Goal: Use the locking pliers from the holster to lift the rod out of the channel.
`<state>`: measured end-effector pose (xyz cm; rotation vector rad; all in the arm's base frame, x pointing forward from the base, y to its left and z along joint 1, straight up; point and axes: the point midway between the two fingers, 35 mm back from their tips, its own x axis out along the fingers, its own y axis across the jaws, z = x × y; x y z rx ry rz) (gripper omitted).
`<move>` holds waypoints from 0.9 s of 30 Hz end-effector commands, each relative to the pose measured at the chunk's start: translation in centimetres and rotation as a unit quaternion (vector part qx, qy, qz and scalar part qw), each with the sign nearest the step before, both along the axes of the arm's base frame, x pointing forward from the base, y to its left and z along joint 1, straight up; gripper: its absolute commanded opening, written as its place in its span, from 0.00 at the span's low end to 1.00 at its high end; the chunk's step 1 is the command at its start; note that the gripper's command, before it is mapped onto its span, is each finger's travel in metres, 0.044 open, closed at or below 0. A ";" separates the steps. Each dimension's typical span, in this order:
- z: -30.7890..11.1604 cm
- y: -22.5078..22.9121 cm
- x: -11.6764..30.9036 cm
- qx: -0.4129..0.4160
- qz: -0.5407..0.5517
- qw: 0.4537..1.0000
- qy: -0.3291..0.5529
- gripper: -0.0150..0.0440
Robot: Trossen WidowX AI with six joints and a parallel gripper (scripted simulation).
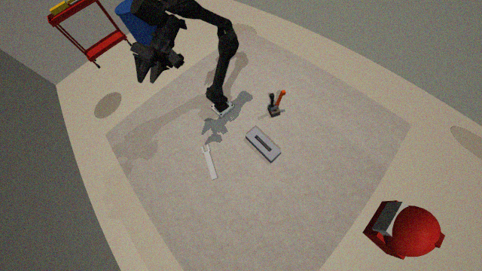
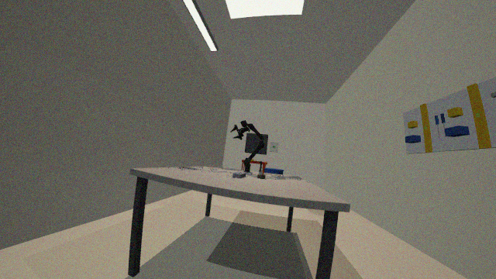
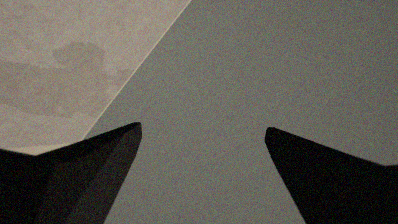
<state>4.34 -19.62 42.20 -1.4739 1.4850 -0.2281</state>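
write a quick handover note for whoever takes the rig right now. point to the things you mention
Gripper (image 1: 146, 80) (image 2: 233, 132) (image 3: 204, 131): open, nothing between the fingers, raised off to one side of the table.
Pliers (image 1: 278, 99): upright in the holster (image 1: 274, 111) (image 2: 261, 177), one handle orange, one dark.
Channel block (image 1: 273, 153) (image 2: 239, 175): on the table near the holster, dark slot on top; the rod can't be made out at this size.
Also out: a pale forked tool (image 1: 210, 163), lying flat.
Done: no task step shows as done.
Left: take the pliers, lower the jaws around the rod, squeeze to lock, lift and hold.
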 end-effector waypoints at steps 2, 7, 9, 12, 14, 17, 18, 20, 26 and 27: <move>-0.1 -0.4 0.7 0.000 0.003 1.000 -0.022 1.00; -1.0 -2.0 6.4 0.018 0.030 0.982 -0.184 1.00; -1.5 -2.0 9.0 0.038 0.044 0.966 -0.250 1.00; -2.4 -1.2 12.9 0.081 0.066 0.933 -0.346 1.00; -3.1 -0.2 15.5 0.118 0.080 0.903 -0.405 1.00; -4.1 2.0 19.2 0.186 0.100 0.848 -0.485 1.00; -4.5 2.9 20.3 0.212 0.106 0.828 -0.509 1.00; -5.2 4.9 22.2 0.263 0.115 0.785 -0.549 1.00; -7.2 10.9 25.8 0.409 0.127 0.662 -0.616 1.00; -7.6 12.0 26.2 0.435 0.127 0.638 -0.622 1.00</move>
